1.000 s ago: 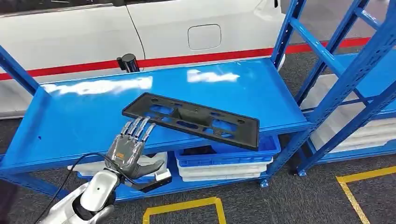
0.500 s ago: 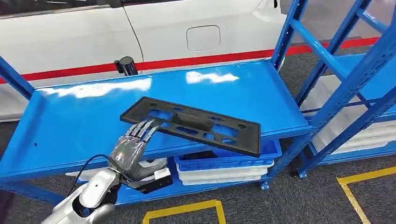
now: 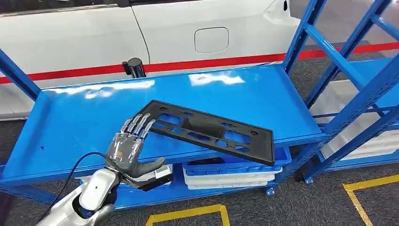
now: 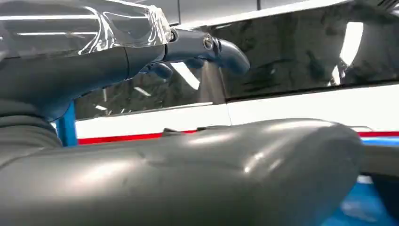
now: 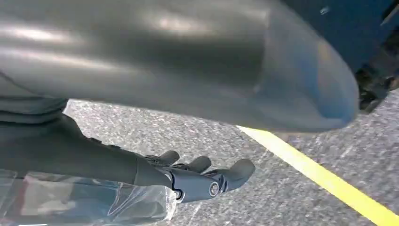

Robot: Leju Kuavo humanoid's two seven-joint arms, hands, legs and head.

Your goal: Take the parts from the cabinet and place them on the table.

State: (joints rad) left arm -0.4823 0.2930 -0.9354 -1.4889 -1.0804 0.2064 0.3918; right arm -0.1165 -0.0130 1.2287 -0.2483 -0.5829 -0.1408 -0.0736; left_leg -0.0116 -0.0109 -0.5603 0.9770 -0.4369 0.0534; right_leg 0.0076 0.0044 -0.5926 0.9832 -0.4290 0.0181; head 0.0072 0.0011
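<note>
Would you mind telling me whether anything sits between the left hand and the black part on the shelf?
Nothing visible does. The left hand reaches up from the front edge of the blue shelf, its fingertips at the near end of the black part. Whether they touch it cannot be told.

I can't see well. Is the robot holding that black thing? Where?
Cannot tell. The left hand has its fingers at the black panel's left end; no clear grip shows.
</note>
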